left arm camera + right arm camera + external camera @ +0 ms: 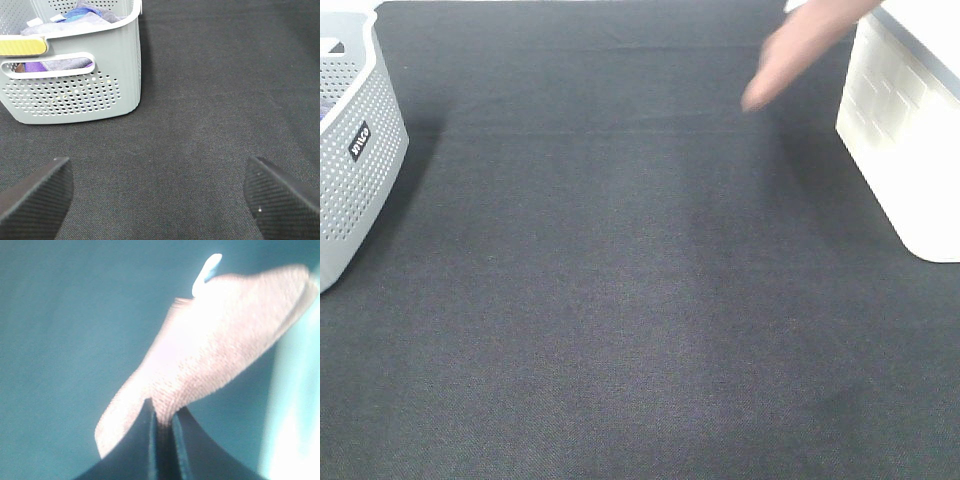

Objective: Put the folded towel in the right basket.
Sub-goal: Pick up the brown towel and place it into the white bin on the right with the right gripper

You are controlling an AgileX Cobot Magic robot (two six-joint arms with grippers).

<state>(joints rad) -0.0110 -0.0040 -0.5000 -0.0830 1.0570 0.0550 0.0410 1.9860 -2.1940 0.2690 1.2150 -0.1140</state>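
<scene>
The towel [790,55] is a pinkish cloth, blurred, hanging over the far right of the table just left of the white right basket [905,150]. In the right wrist view my right gripper [162,415] is shut on the towel's [215,335] edge, and the towel hangs clear of the table. The right gripper itself is out of the exterior high view. My left gripper [157,180] is open and empty, well above the dark cloth, facing the grey left basket [75,95].
The grey perforated left basket [355,160] stands at the table's left edge with several cloths [75,20] in it. A dark cloth [620,300] covers the table. A pale strip [295,415] at the right wrist view's edge may be the white basket.
</scene>
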